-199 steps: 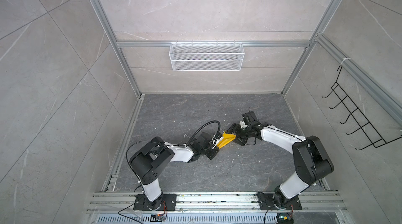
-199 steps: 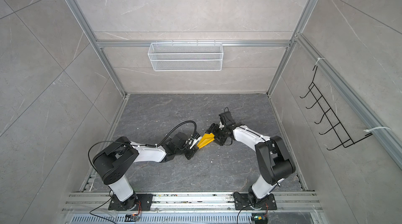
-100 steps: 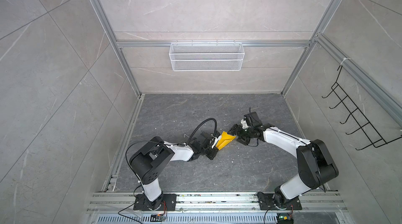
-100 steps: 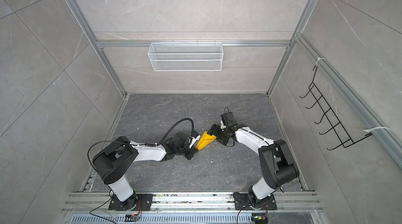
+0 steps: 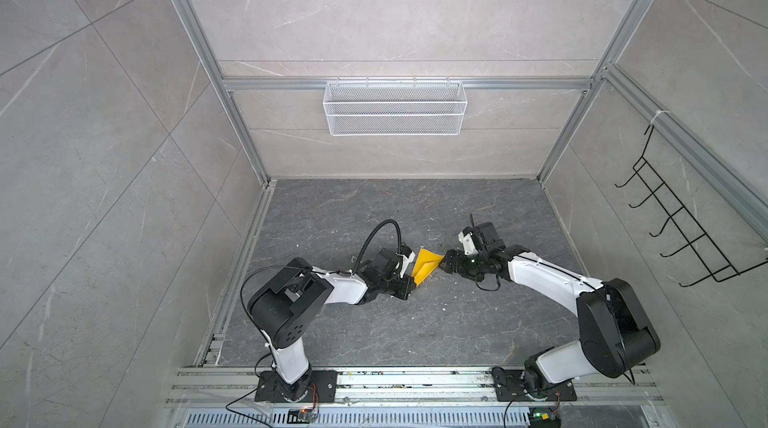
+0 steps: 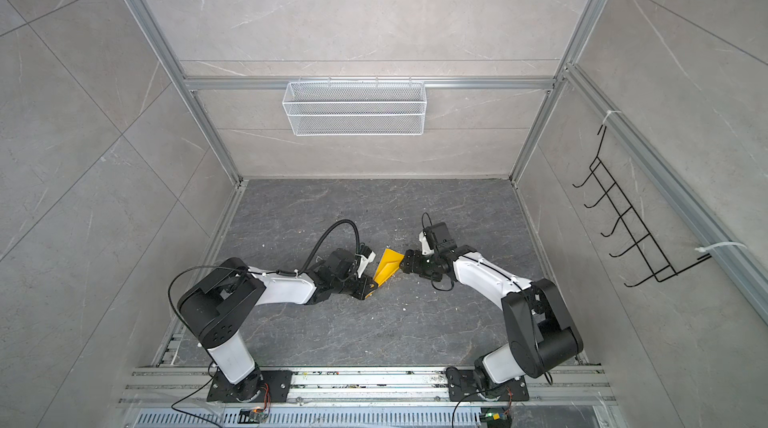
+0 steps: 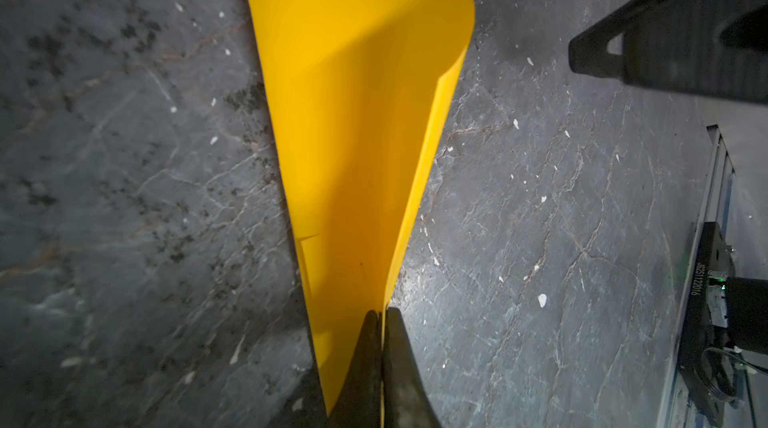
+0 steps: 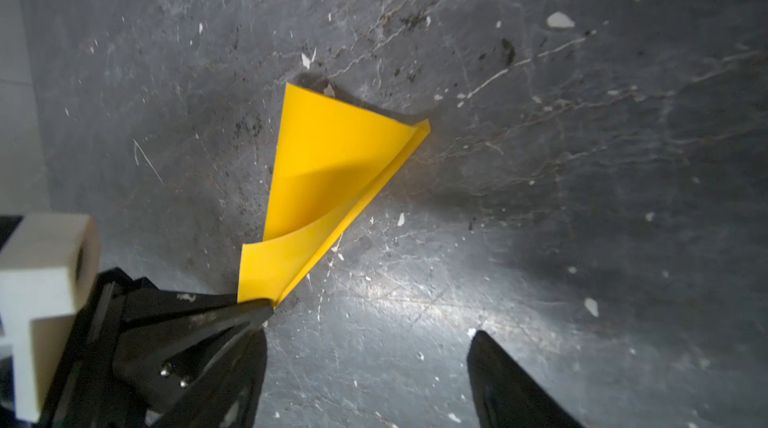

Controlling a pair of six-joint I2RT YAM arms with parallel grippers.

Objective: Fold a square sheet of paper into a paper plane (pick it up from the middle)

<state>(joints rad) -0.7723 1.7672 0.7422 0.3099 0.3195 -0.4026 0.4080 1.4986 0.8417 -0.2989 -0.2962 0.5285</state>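
The square sheet of paper (image 5: 424, 267) (image 6: 387, 266) is bright yellow and folded into a narrow tapering wedge, low over the dark table at mid-floor. My left gripper (image 5: 411, 285) (image 6: 369, 286) (image 7: 380, 314) is shut on its narrow end, with the paper's edge pinched between the fingers. From there the paper (image 7: 357, 114) (image 8: 332, 164) fans out wider, and its upper layer curls up. My right gripper (image 5: 446, 265) (image 6: 405, 263) (image 8: 368, 334) is open beside the wide end with nothing between its fingers. No finished paper plane shape is visible.
The table (image 5: 374, 322) is dark grey stone with small white flecks. A white wire basket (image 5: 394, 107) hangs on the back wall. A black hook rack (image 5: 681, 230) is on the right wall. An aluminium rail (image 5: 415, 380) runs along the front edge by both arm bases.
The right arm's elbow has swung outward to the right and front, while its open gripper stays by the paper's wide end. The left gripper and paper have shifted slightly left.
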